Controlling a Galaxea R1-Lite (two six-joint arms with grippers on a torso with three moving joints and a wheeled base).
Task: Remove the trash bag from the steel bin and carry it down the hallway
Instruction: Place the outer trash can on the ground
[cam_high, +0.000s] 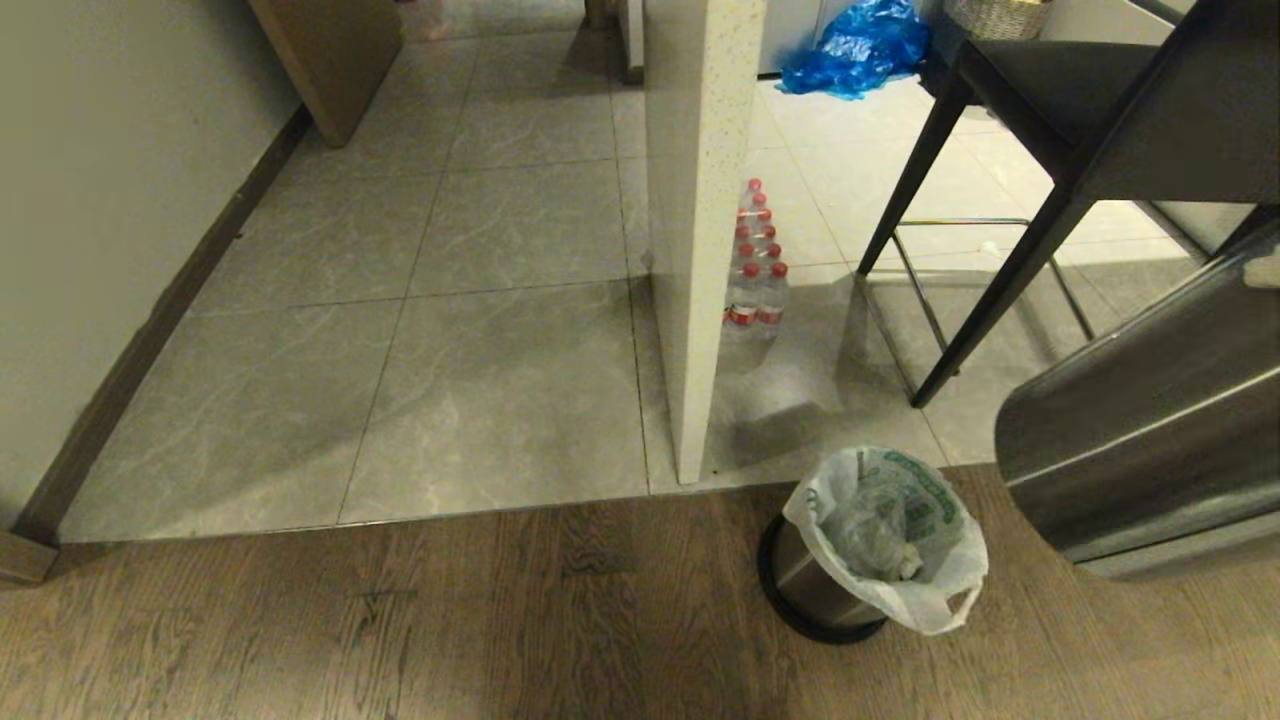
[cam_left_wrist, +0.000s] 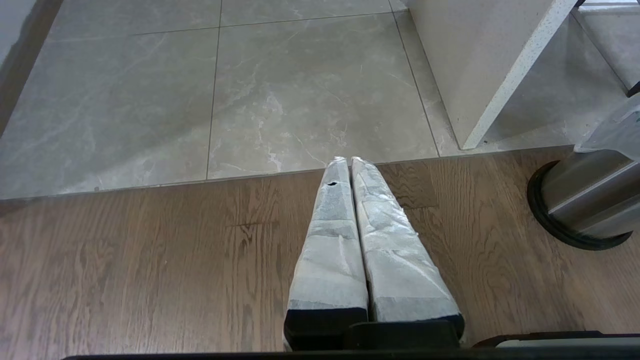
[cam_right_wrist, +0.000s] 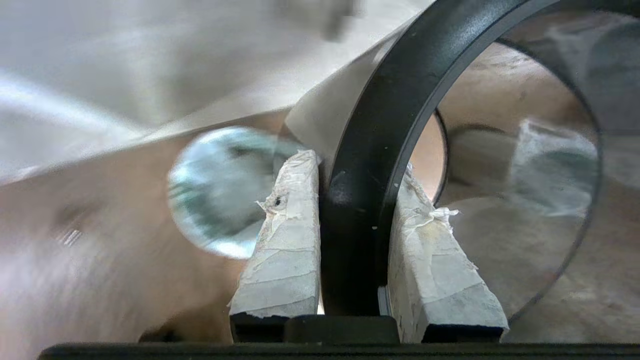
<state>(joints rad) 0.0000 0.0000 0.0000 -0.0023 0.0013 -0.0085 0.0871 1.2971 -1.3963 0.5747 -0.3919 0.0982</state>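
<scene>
Brown wood-plank floor (cam_high: 400, 620) meets grey marbled tiles (cam_high: 500, 330). One lined steel bin (cam_high: 800, 580) stands; right gripper (cam_right_wrist: 350, 185) jaws clamp another bin's black ring rim (cam_right_wrist: 380, 125); left gripper (cam_left_wrist: 347, 162) jaws closed

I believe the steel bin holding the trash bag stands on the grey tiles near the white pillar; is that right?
Not quite: the steel bin, holding the trash bag, stands on the brown wood floor near the white pillar, as the head view shows.
</scene>
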